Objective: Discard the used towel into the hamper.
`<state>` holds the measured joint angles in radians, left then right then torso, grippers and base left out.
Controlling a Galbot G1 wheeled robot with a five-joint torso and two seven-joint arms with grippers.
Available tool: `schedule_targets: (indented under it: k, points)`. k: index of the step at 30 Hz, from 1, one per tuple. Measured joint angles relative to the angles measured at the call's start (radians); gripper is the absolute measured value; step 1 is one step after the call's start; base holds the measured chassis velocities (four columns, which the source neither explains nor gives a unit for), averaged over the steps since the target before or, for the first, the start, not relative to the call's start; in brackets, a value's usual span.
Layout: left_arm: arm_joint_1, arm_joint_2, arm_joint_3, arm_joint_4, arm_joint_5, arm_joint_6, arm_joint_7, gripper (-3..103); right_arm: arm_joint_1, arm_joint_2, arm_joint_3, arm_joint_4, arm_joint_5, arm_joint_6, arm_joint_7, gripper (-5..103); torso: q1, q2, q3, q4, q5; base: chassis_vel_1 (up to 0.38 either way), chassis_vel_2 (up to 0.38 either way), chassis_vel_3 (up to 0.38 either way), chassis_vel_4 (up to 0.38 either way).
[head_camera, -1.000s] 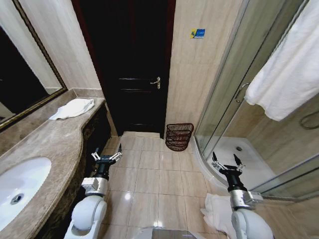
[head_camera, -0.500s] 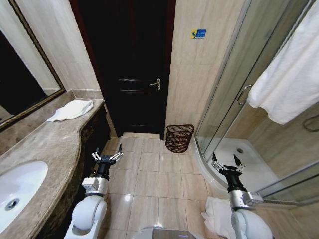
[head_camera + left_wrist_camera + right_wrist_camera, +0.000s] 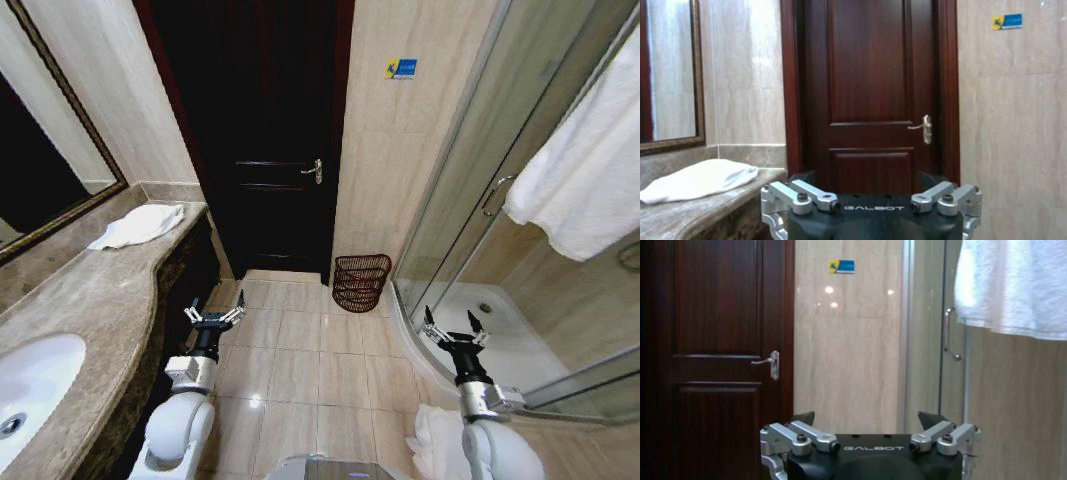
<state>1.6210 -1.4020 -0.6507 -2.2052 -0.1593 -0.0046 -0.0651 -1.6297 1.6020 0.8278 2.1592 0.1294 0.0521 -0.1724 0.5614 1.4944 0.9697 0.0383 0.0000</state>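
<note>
The robot stands on the tiled floor of a bathroom, facing a dark wooden door [image 3: 262, 140]. Both arms are held low in front of it, pointing forward. The left gripper [image 3: 213, 318] hangs beside the front edge of the stone counter [image 3: 90, 290], its fingers spread open with nothing between them. The right gripper [image 3: 452, 330] sits near the curved base of the shower cabin [image 3: 480, 200], fingers likewise spread apart and empty.

The hamper [image 3: 360, 282] stands on the floor against the beige wall, in the corner between the door and the shower's glass, well ahead of both grippers. It is upright and I cannot tell whether anything lies inside.

A folded white towel [image 3: 138, 225] rests on the far end of the counter, close to the mirror [image 3: 40, 150]. Another white towel [image 3: 575, 170] hangs over the shower glass, up on the right. A crumpled white cloth [image 3: 432, 440] lies on the floor just beside the right arm. The sink [image 3: 30, 375] is set into the counter on the near left.
</note>
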Motion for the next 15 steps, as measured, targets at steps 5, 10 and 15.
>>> schedule_targets:
  k: [5,10,15]
  points:
    - [-0.001,0.001,0.001,0.000,-0.001,-0.001,0.000,100,0.002,-0.002,-0.001,-0.001,-0.003,-0.001,0.000,100,0.000,0.000,0.000,0.0000,0.0000,-0.027,0.092,0.086,-0.028]
    - [-0.002,0.004,0.000,0.001,-0.002,-0.001,0.000,100,0.002,-0.001,-0.003,-0.001,-0.007,-0.001,0.000,100,0.000,0.000,0.000,0.0001,0.0000,-0.031,0.098,0.104,-0.029]
    - [0.000,0.004,0.001,0.001,-0.002,-0.003,0.000,100,0.003,0.000,-0.007,-0.002,-0.013,-0.001,0.000,100,0.000,0.000,0.000,0.0001,0.0000,-0.037,0.105,0.103,-0.025]
